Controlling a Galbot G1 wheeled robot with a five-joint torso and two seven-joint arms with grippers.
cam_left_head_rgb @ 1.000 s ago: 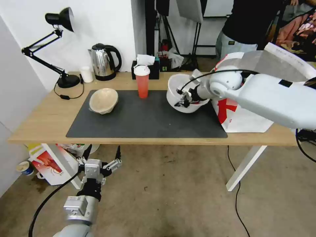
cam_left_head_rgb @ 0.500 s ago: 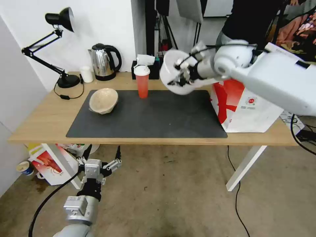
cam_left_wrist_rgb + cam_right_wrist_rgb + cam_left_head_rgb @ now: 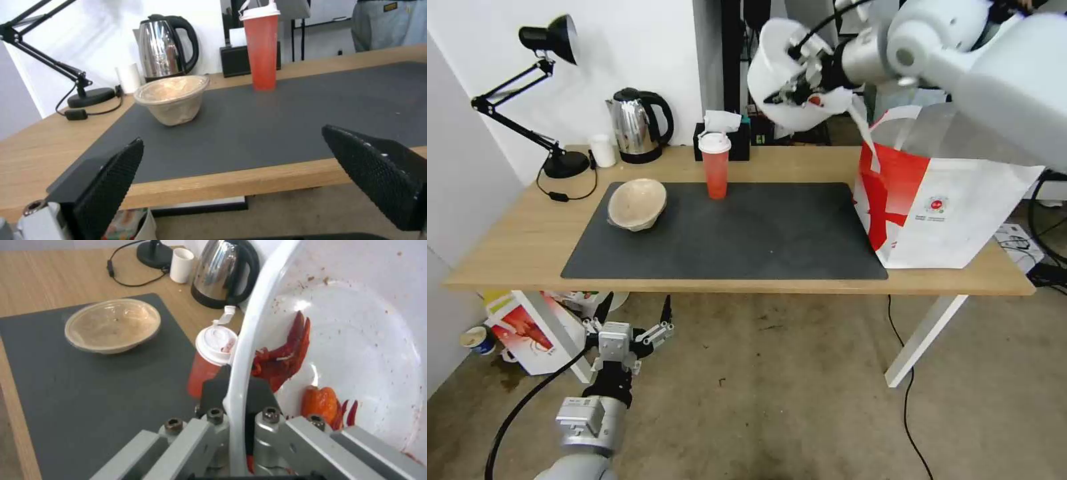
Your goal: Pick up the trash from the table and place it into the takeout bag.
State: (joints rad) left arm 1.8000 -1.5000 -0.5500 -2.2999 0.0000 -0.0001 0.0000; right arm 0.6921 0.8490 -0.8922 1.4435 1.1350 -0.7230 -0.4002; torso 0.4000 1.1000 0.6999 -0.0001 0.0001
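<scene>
My right gripper (image 3: 802, 85) is shut on the rim of the white round bowl (image 3: 784, 67), held tilted high above the table (image 3: 507, 253), just left of the takeout bag's (image 3: 944, 207) open top. Red crayfish scraps (image 3: 285, 356) lie inside the bowl (image 3: 365, 333), and the right gripper (image 3: 238, 391) pinches its rim. The tall red cup (image 3: 716, 170) and the beige fibre bowl (image 3: 637, 203) stand on the dark mat (image 3: 747, 240). My left gripper (image 3: 632, 319) hangs open below the table's front edge; the left gripper (image 3: 232, 136) faces the beige bowl (image 3: 173, 100) and red cup (image 3: 262, 50).
A desk lamp (image 3: 547, 93), a kettle (image 3: 637, 123), a small white cup (image 3: 602, 150) and a black tissue box (image 3: 737, 143) line the table's back edge. A smaller white bag with a crayfish picture (image 3: 527, 333) sits on the floor under the table's left end.
The right arm has lifted the white bowl off the mat, up and toward the back, to above the bag's height. The left arm has not moved.
</scene>
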